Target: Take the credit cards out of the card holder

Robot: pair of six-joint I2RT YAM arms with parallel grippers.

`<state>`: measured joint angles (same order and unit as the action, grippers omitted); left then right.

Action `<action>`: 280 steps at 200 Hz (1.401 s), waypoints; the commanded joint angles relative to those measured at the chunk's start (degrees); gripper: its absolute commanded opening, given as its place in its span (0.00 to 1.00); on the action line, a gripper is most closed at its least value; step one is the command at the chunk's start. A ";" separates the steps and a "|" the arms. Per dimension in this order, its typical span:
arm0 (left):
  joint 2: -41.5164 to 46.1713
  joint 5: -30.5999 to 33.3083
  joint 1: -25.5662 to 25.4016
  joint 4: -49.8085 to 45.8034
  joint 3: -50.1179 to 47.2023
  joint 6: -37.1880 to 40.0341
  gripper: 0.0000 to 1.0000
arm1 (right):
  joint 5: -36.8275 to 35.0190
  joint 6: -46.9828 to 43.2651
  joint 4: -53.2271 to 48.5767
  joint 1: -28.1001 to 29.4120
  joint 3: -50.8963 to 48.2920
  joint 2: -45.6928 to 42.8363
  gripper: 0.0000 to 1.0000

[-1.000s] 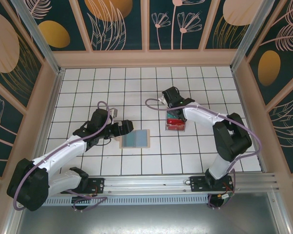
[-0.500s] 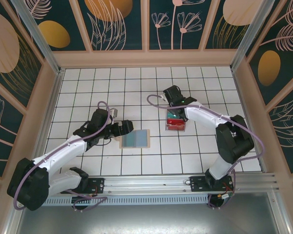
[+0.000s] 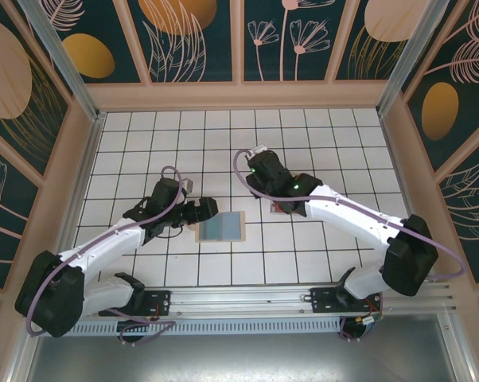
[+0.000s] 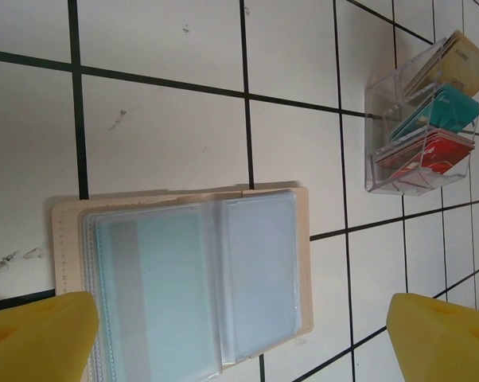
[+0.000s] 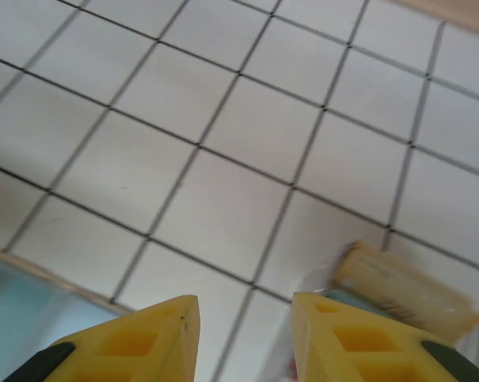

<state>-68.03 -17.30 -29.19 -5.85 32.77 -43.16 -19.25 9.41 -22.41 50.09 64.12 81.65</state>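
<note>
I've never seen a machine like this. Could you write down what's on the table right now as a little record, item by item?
Floor: white tiles, dark lines
Card holder: lying open and flat, a light blue card in its clear sleeve
Clear box: right of the holder, apart from it, holding a yellowish card, teal card and red card
Left tool: open wide above the holder, holding nothing
Right tool: open above the tiles, holding nothing
</note>
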 commanded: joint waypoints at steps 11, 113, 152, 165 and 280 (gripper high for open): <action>-1.01 0.72 0.10 -1.36 0.42 -0.78 0.92 | 3.51 15.09 4.72 6.18 -3.25 1.83 0.36; -4.73 -2.11 0.01 0.82 0.36 -1.85 0.72 | 9.57 30.66 8.82 10.14 -11.04 11.46 0.22; -7.69 -2.59 -0.20 2.27 0.67 -1.41 0.65 | 9.84 34.27 6.31 9.34 -11.20 15.78 0.20; -8.68 -2.74 -0.59 2.45 0.96 -1.19 0.65 | 10.46 34.55 6.69 9.26 -11.45 16.51 0.20; -13.93 0.38 -3.23 0.38 1.74 0.66 0.65 | 13.80 35.48 8.40 8.67 -12.41 19.94 0.00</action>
<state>-80.79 -18.79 -31.77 -4.49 33.54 -43.75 -7.38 43.97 -14.52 58.92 52.97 98.78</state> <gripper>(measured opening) 0.648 0.051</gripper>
